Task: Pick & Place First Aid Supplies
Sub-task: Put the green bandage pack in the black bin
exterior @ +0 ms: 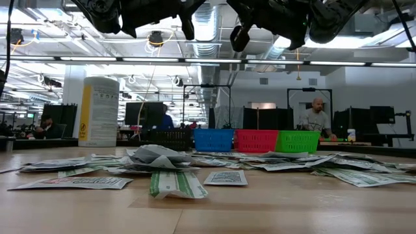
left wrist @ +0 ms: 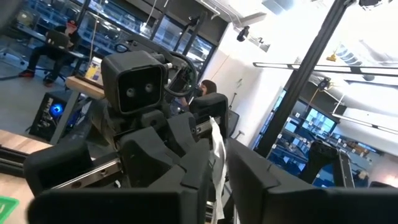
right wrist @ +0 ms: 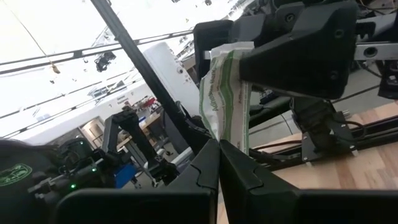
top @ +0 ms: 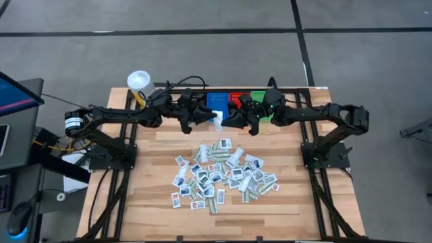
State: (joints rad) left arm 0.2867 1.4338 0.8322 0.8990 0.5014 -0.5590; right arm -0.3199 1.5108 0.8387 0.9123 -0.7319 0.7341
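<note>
Coloured bins (exterior: 255, 140), white tub (exterior: 98, 111)

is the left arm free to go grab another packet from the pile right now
Probably not. The left gripper and the right gripper meet high above the table, both pinching one green-and-white packet. The pile lies open below, but that packet would have to be released first.

Packet (right wrist: 225, 93) between the two grippers: print partly legible in right wrist view, rest unreadable; lower end hidden behind right gripper (right wrist: 219, 144) fingers. In left wrist view, packet only thin white edge, mostly hidden between left gripper (left wrist: 219, 163) fingers. In high view, packet tiny white speck; who gripped it could not be told there. In low view, both grippers cut off by top edge. Black bin (exterior: 168, 138) partly hidden behind packet pile (exterior: 195, 162). Markings on pile too small to read. Tub (exterior: 98, 111) label text unreadable.
</note>
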